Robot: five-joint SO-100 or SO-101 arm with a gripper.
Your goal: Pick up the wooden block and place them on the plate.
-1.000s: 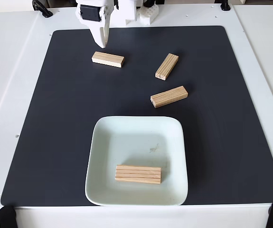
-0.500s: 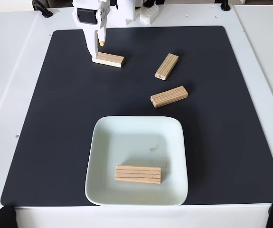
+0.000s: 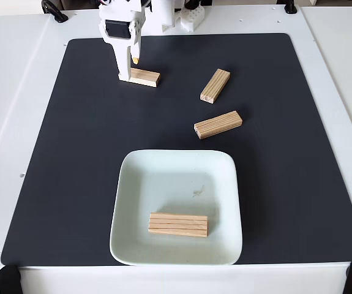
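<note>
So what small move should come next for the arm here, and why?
Probably close the hand on the top-left wooden block and then lift. The fingers are down at that block's left end. One block already lies on the plate, and two others remain on the black mat.

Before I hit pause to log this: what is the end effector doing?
End effector: open, jaws down over the left end of the far-left wooden block, not lifting it.
</note>
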